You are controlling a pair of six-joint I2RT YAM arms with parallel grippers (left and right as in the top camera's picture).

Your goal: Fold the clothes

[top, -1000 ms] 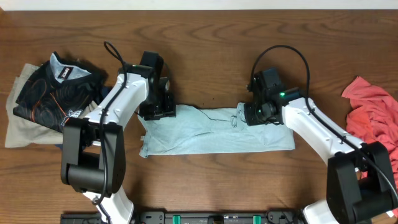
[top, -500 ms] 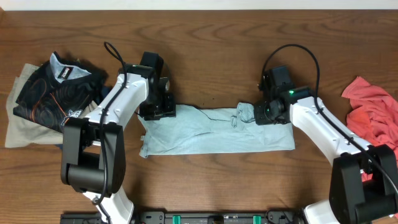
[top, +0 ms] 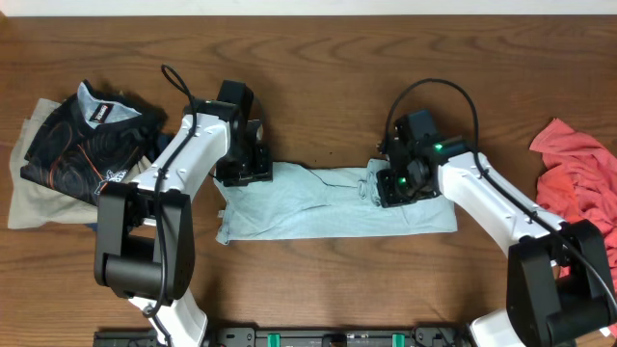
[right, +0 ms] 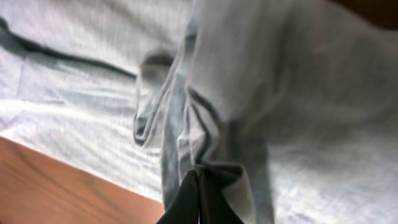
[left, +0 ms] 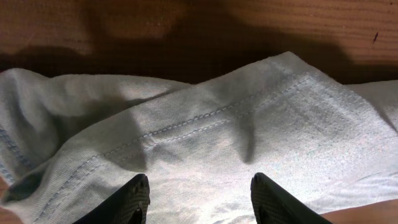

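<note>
T-shirt (top: 318, 210) runs lengthwise between both tools: right tool (right: 199, 190) clamps its raised fold, left tool (left: 199, 194) stands parted over the hem.

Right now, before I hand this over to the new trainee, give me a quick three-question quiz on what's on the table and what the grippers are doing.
1. True or false: the left gripper is shut on the T-shirt.
2. What lies on top of the beige garment? A) the coral-red garment B) the black patterned top C) the T-shirt
3. Fill in: the right gripper pinches a fold of the ____.

Key
1. False: its jaws stand open over the cloth.
2. B. The coral-red garment lies apart at the right edge.
3. T-shirt.
</note>
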